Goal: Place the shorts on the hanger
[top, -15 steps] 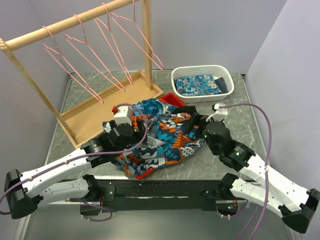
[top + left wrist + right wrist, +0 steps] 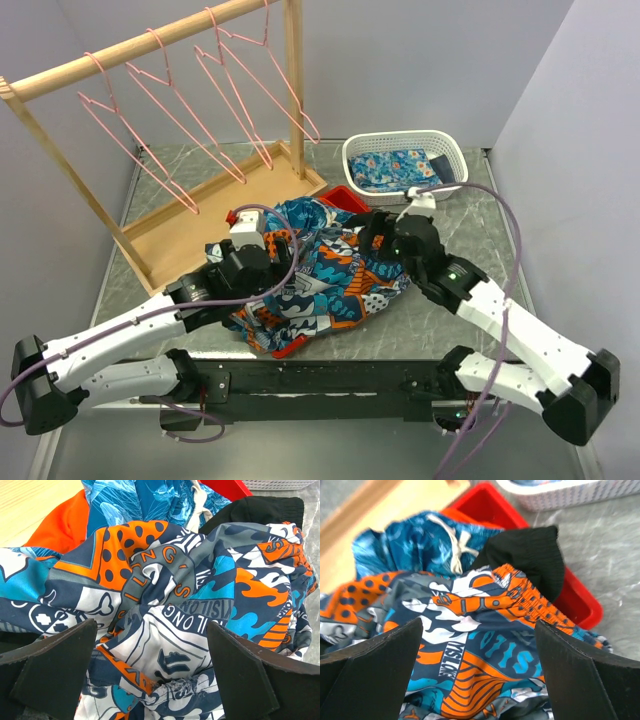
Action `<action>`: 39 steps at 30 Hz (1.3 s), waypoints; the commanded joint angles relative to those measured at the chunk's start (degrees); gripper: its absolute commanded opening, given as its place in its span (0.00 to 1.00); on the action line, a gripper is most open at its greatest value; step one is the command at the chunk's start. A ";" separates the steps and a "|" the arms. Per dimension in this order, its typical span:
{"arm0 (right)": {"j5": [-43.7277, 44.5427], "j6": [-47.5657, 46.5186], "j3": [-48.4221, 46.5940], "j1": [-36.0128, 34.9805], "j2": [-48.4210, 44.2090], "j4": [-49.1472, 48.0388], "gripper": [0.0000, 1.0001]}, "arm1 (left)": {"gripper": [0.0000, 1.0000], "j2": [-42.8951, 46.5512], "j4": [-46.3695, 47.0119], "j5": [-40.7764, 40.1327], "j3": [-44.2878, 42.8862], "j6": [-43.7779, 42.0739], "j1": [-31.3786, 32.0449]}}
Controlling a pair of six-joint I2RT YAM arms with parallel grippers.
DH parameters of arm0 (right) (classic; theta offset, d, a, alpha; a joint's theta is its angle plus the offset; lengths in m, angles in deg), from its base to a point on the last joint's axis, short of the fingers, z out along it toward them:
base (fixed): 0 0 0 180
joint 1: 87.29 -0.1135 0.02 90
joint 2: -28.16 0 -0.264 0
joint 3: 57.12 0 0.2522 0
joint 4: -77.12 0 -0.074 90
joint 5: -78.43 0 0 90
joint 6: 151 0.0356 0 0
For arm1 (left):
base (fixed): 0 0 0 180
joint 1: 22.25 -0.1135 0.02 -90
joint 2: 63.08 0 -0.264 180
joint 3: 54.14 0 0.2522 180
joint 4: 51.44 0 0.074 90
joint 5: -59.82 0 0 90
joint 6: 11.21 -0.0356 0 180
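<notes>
Shorts point(image 2: 320, 278) crumpled in a heap on the table, centre of the overhead view, in front of both arms. Left gripper point(image 2: 151, 630) wide open, holding nothing, fingers either side of the heap's left folds. Right gripper point(image 2: 477, 625) also wide open and empty, over the heap's upper right, near black garment point(image 2: 530, 555) and red tray point(image 2: 495, 510). Four hangers point(image 2: 140, 130) on rack point(image 2: 150, 45), upper left, well apart from the shorts.
</notes>
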 commanded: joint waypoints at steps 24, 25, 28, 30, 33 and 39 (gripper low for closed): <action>-5.33 8.25 13.63 -24.32 -5.62 -18.74 0.00 | 0.97 -8.78 -8.78 0.13 -19.37 2.70 0.13; -4.17 8.78 14.68 -26.78 -5.80 -20.48 0.00 | 0.97 -9.31 -8.25 1.10 -19.81 2.00 0.13; 2.07 10.53 18.82 -35.93 -4.40 -22.51 0.00 | 0.97 -12.56 -8.60 3.82 -21.74 -0.19 0.22; 3.39 12.47 20.93 -38.84 -1.60 -22.69 0.00 | 0.99 -15.02 -8.51 7.07 -22.45 -2.30 0.22; 4.45 15.89 23.74 -41.12 0.87 -24.97 0.00 | 0.94 -17.57 -6.49 13.49 -21.66 -5.91 0.31; 8.93 19.50 26.91 -42.01 0.01 -25.77 0.07 | 0.91 -21.53 -5.26 15.87 -22.28 -9.34 2.24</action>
